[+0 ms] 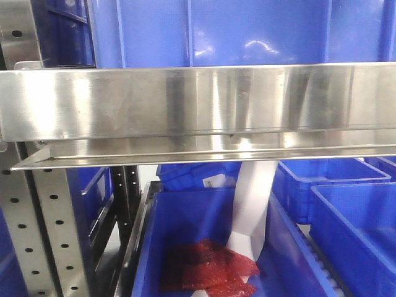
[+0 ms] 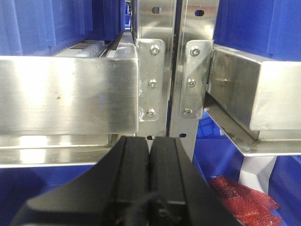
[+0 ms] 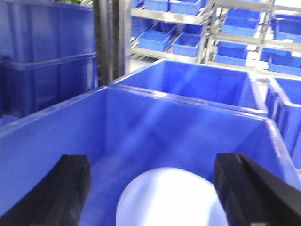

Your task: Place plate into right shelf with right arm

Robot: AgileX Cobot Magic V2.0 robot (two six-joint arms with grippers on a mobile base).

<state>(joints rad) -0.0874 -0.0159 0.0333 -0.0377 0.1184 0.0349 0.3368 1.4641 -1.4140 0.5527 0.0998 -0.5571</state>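
Note:
The pale blue-white plate (image 3: 169, 197) lies flat on the floor of a large blue bin (image 3: 141, 127), seen only in the right wrist view. My right gripper (image 3: 153, 162) hangs over that bin, open wide, one black finger on each side of the plate and neither touching it. The plate's near part is cut off by the frame's lower edge. The stainless-steel shelf rail (image 1: 198, 99) crosses the front view; its rails and bolted uprights (image 2: 193, 80) fill the left wrist view. My left gripper (image 2: 150, 141) is shut on nothing, just in front of the uprights.
Blue bins stand on the shelf above the rail (image 1: 247, 31) and below it (image 1: 346, 204). One lower bin holds a red bag (image 1: 210, 269) and a white strip (image 1: 253, 204). More racks of blue bins (image 3: 244, 23) stand beyond the right gripper.

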